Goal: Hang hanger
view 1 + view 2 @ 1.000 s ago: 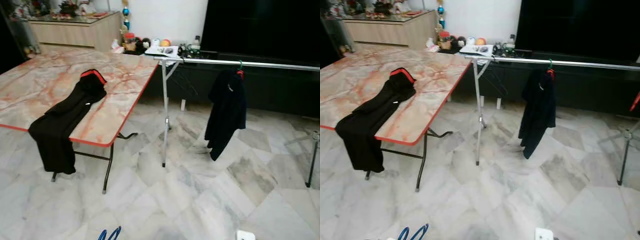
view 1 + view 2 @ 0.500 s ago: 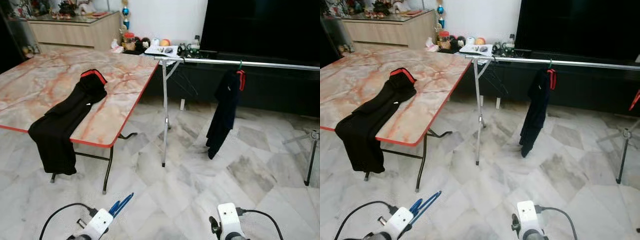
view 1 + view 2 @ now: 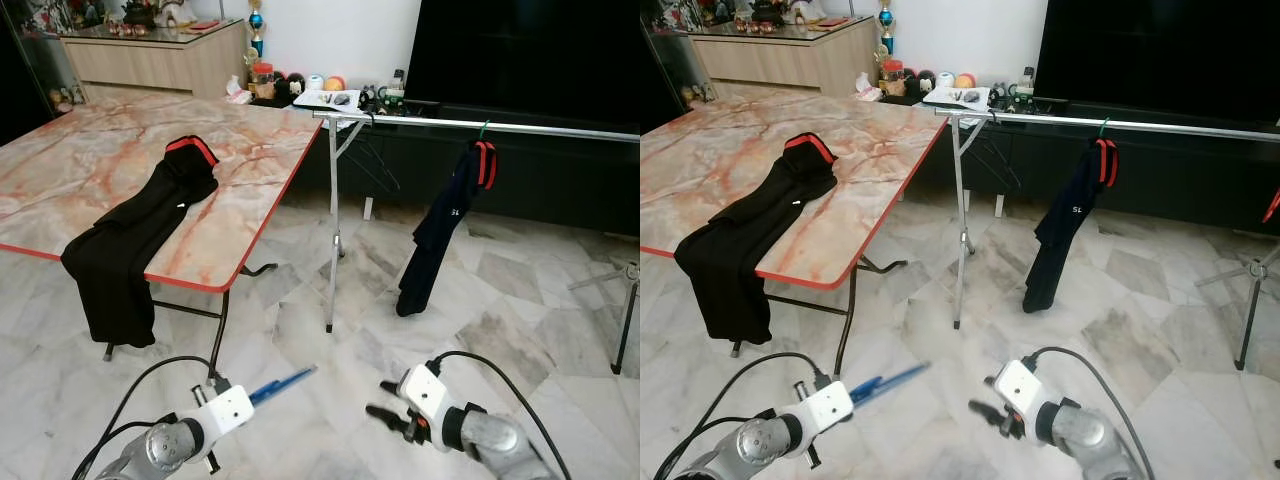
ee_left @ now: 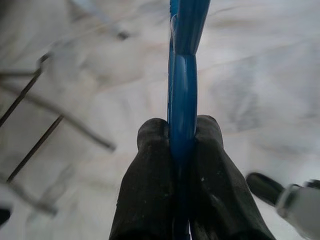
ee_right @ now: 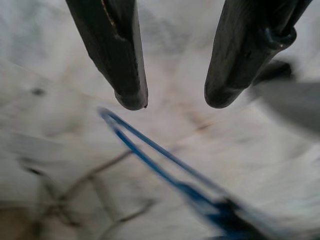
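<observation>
Left pincer (image 4: 182,150): sitting low at the near left, its two black fingers (image 4: 147,170) pressing together on the blue hanger (image 3: 282,381).
Blue hanger: sticking forward out of the left pincer, reaching toward the right arm, floating above the marble floor (image 3: 520,340) and touching nothing else.
Right pincer (image 5: 172,97): hovering low at the near right, its fingers (image 5: 120,65) standing apart with nothing between them, pointing across toward the blue hanger, which is lying just beyond their tips.
Cables: a black cable (image 3: 150,385) is looping from the left wrist, and another is arching over the right wrist.
Tabletop (image 3: 90,170): the pink marbled folding surface with a red edge is standing to the left, beyond the arms.
Black garment (image 3: 130,240): lying on the tabletop with its red collar up on the surface and its lower part drooping over the near edge.
Drying rack (image 3: 333,220): the metal stand is rising just right of the tabletop, its horizontal rail (image 3: 540,127) running off to the right.
Dark garment (image 3: 440,230): hanging from the rail on a green hook, well apart from the blue hanger.
Far side: a dark television (image 3: 530,50) and a wooden sideboard (image 3: 150,60) are standing against the wall.
</observation>
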Tool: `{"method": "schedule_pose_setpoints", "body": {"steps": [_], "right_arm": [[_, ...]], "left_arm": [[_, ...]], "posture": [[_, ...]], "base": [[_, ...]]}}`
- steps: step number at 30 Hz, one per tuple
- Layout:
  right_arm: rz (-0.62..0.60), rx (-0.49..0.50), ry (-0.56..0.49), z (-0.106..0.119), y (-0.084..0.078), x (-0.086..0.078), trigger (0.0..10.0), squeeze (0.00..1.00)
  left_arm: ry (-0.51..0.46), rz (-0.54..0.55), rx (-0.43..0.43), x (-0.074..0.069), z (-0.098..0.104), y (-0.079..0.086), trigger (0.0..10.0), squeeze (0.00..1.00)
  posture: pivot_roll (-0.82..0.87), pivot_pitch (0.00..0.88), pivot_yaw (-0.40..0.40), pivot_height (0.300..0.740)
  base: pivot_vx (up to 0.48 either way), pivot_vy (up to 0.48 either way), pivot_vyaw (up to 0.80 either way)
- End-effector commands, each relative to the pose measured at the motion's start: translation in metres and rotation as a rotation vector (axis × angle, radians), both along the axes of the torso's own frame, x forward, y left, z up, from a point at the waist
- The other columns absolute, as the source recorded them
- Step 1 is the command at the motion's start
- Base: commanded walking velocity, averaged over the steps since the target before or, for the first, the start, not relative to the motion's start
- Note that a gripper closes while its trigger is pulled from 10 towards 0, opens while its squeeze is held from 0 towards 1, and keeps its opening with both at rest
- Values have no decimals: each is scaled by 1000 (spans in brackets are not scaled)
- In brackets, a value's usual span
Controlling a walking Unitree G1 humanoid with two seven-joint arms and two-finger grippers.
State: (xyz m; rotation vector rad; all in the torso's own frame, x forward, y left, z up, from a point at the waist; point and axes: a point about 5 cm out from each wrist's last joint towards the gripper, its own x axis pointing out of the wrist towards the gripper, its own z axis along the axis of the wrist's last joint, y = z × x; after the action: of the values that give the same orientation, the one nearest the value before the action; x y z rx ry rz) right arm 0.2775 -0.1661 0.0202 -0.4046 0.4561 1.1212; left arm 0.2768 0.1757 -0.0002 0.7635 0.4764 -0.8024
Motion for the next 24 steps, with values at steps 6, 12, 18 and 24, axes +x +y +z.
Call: {"method": "schedule_pose_setpoints", "body": {"steps": [6, 12, 18, 24], "right_arm": [[351, -42, 64, 12, 10, -6, 10000, 0], [412, -129, -33, 12, 19, -4, 10000, 0], [395, -195, -275, 20, 31, 7, 10000, 0], [420, -221, -266, 13, 33, 3, 10000, 0]], "left_arm": [[30, -292, 63, 15, 29, -9, 10000, 0], [27, -392, 61, 22, 47, -24, 10000, 0], [23, -457, 53, 23, 59, -39, 10000, 0], [-2, -473, 39, 28, 73, -51, 10000, 0]], "posture": [[110, 0, -46, 740], [117, 0, -56, 740], [117, 0, -62, 740], [125, 0, -65, 740]], "base": [[0, 0, 0], [0, 0, 0], [0, 0, 0], [0, 0, 0]]}}
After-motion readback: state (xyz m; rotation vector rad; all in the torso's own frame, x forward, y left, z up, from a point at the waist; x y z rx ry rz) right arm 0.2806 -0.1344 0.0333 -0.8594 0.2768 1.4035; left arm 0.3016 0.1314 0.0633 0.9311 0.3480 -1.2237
